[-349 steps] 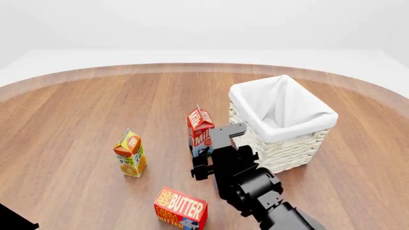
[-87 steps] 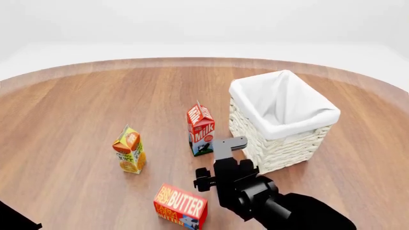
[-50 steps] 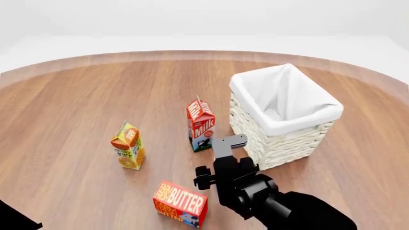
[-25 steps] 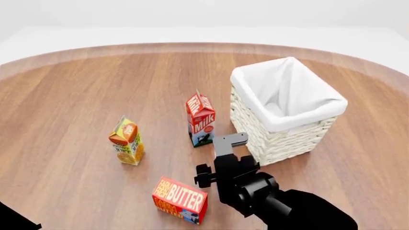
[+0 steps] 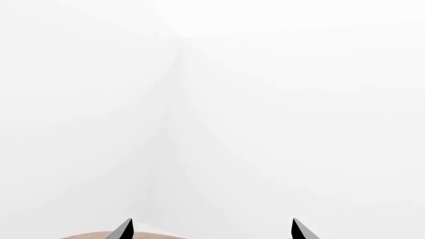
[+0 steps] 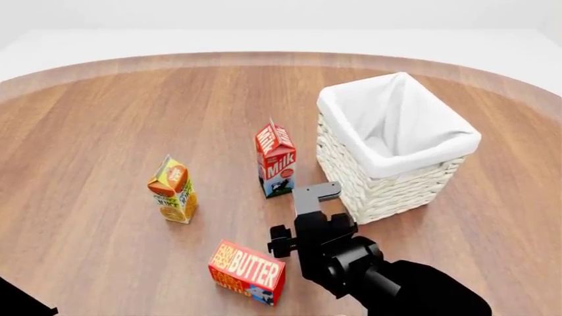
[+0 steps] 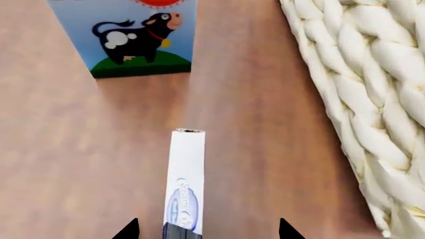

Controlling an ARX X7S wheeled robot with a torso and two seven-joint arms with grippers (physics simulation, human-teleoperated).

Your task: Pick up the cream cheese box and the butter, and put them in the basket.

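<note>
Right gripper (image 6: 318, 197) open over cream cheese box (image 7: 184, 186), still on the table beside basket (image 6: 399, 187); butter (image 6: 247, 272) untouched. Left gripper (image 5: 209, 231) jaws apart.

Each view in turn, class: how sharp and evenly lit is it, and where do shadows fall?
Head view: sharp, soft even light; the milk carton, orange juice carton and butter throw only faint shadows on the table. Right wrist view: close-up, with the cream cheese box and basket weave slightly soft. Left wrist view: nearly blank white, with only the left gripper tips dark.
</note>
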